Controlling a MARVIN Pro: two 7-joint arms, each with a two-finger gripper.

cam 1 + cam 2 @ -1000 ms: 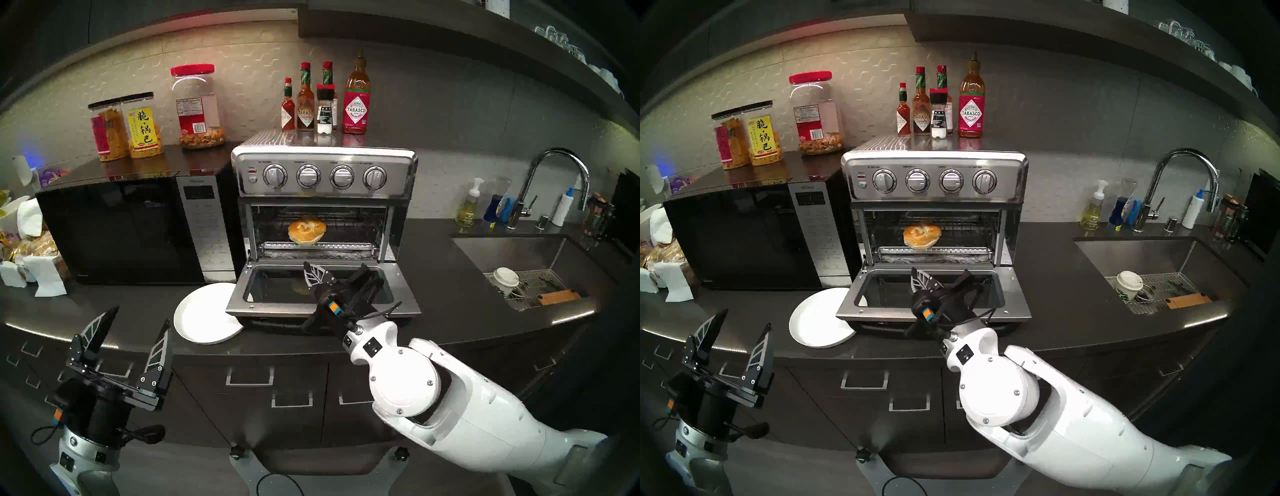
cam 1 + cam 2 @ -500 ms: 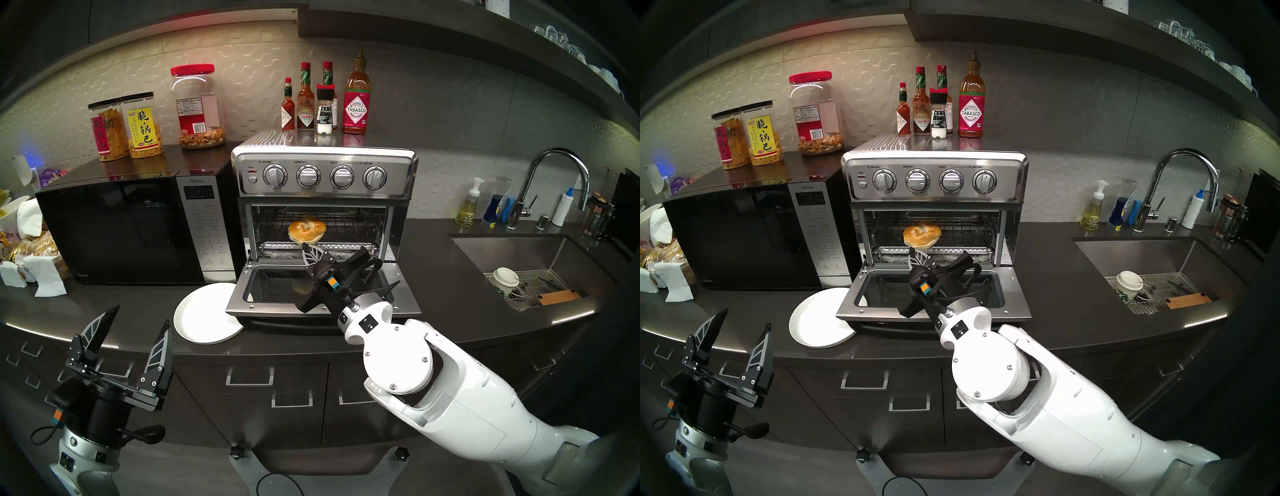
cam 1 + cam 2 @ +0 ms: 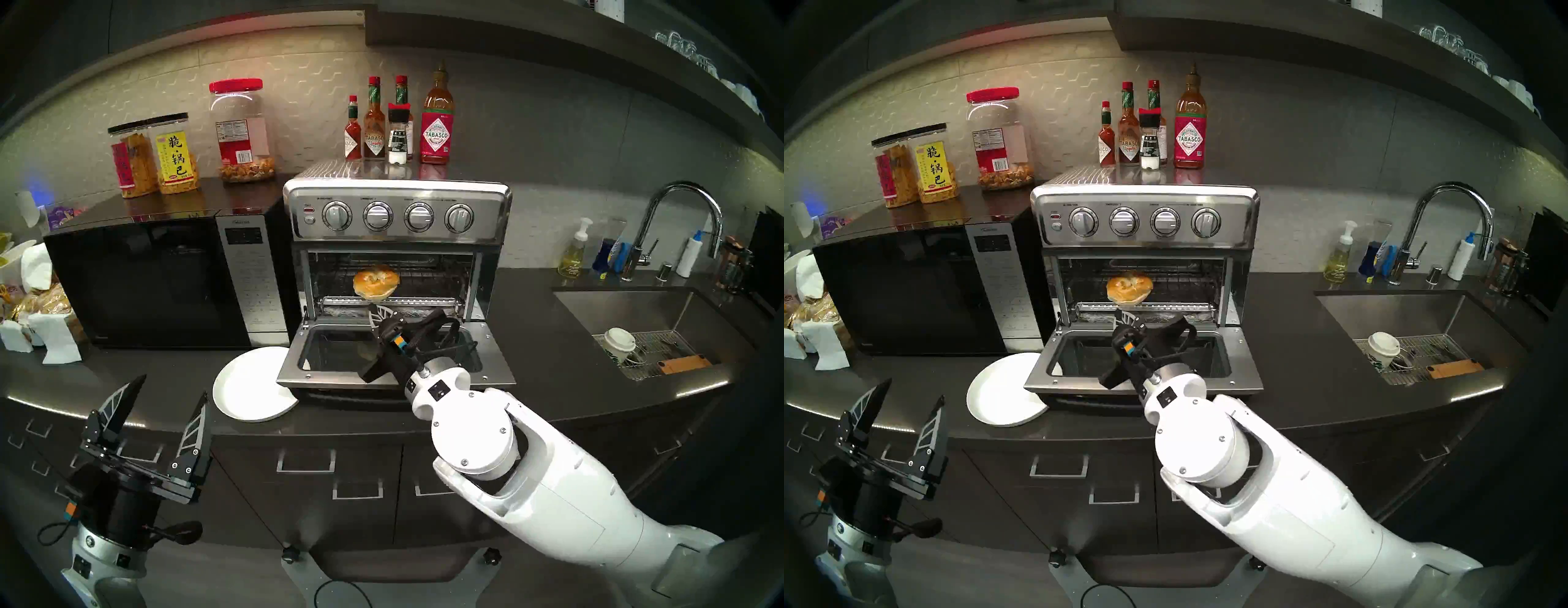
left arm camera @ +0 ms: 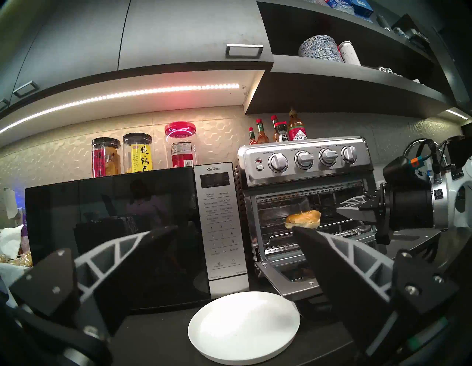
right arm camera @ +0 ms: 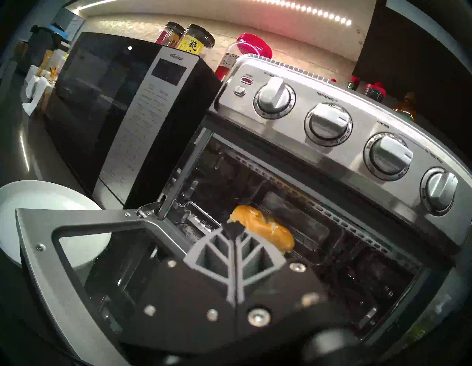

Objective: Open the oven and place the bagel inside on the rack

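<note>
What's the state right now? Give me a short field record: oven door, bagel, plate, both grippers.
oven door: the oven has its door dropped fully open, lying flat
bagel: bagel sits on the rack inside, near the front edge
plate: white plate on the counter, bare, partly under the door's left corner
right gripper: right gripper shut, holding nothing, tips level just in front of the bagel, over the door
left gripper: left gripper open, holding nothing, off to the left, short of the counter
</note>
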